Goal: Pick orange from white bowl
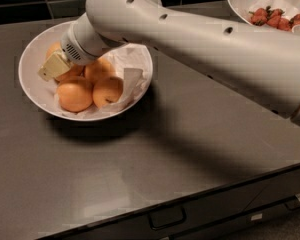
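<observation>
Pincer (53,67): down in the white bowl (32,84), ten o'clock side, against the orange (53,49); wide or narrow, cannot tell
Orange: half hidden behind pincer; smaller oranges (76,94) crowd five o'clock
Arm (200,49): slants in from three o'clock, likely to clear those neighbours

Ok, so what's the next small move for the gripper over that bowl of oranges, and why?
Probably ease the gripper slightly lower onto the orange at the back left of the white bowl before trying to grasp. The gripper sits right against that fruit, partly covering it, and the orange rests in the bowl beside the three smaller oranges, so nothing is lifted yet.
</observation>
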### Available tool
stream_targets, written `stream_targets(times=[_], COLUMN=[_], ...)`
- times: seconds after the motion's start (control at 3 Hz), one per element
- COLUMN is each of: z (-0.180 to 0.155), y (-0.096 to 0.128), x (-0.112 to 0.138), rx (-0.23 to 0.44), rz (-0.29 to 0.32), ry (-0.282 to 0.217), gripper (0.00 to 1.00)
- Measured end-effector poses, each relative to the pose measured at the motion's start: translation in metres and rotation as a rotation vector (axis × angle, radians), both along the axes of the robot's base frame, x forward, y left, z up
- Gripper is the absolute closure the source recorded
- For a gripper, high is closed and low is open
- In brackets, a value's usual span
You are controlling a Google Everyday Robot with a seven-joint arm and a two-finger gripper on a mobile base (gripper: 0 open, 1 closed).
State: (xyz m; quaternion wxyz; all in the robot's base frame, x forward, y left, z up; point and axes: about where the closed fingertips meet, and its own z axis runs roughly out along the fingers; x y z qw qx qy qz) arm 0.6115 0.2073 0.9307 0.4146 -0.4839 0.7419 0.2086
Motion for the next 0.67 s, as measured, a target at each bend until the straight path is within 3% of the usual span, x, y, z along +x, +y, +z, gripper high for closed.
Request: stream_targets(times=[0.67], z=[-0.0033], y=[0.007], x=[-0.0023], rx=[-0.045], rz=[-0.009], ry=[-0.002], gripper=[0.3])
